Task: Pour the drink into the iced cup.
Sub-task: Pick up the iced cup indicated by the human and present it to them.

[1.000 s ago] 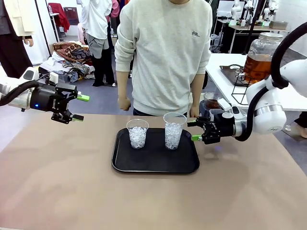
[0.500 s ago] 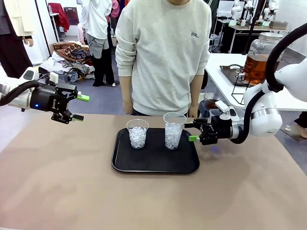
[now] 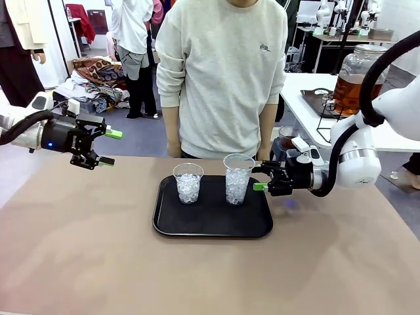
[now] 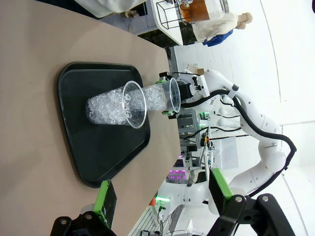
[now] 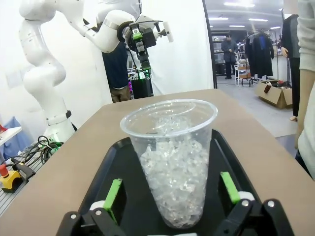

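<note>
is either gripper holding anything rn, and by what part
Nothing is held. The right gripper stands open beside the taller clear plastic iced cup, not touching it; the left gripper is open and empty.

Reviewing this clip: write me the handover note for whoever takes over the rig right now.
Left tool: open, empty, in the air by the far left edge of the table, away from the tray.
Right tool: open, jaws just short of the right iced cup on the black tray, not closed on it.
Second iced cup: beside it on the tray.
Drink: amber liquid in the big jar on the side table behind the right arm.
Done: nothing poured; both cups hold only ice.
Left: the grasp and the whole pour.
</note>
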You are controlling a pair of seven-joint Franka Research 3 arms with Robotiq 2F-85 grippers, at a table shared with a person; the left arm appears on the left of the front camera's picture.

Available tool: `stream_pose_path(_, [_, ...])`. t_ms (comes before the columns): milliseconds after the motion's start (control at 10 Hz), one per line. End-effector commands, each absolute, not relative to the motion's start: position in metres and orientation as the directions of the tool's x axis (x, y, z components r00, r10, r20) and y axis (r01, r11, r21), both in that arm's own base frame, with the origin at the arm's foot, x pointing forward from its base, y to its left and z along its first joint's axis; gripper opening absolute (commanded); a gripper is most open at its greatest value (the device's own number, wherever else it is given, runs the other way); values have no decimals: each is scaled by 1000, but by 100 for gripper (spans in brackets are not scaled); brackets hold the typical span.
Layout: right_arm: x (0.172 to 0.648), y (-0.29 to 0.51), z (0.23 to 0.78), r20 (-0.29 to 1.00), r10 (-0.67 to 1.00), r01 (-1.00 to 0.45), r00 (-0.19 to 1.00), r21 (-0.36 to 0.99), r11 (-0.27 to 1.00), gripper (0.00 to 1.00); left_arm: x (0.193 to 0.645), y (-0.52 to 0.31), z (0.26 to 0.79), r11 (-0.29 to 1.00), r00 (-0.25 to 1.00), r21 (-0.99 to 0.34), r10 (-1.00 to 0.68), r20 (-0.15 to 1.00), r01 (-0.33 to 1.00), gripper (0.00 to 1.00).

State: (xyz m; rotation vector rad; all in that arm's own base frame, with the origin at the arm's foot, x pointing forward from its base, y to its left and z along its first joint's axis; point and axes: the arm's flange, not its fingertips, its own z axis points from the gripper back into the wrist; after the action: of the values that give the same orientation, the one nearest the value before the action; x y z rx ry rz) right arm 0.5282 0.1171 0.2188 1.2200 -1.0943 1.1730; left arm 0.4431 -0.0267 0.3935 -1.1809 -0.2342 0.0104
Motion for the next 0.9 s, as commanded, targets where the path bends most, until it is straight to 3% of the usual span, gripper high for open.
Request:
stream_pose_path(0, [535, 128, 217, 993, 63, -995, 100, 99, 11, 100, 443, -27, 394, 383, 975, -917, 131, 178, 116, 100])
stream_pose_path(800, [538, 150, 216, 992, 73, -994, 107, 106, 12, 100, 443, -27, 394, 383, 975, -917, 131, 178, 116, 100])
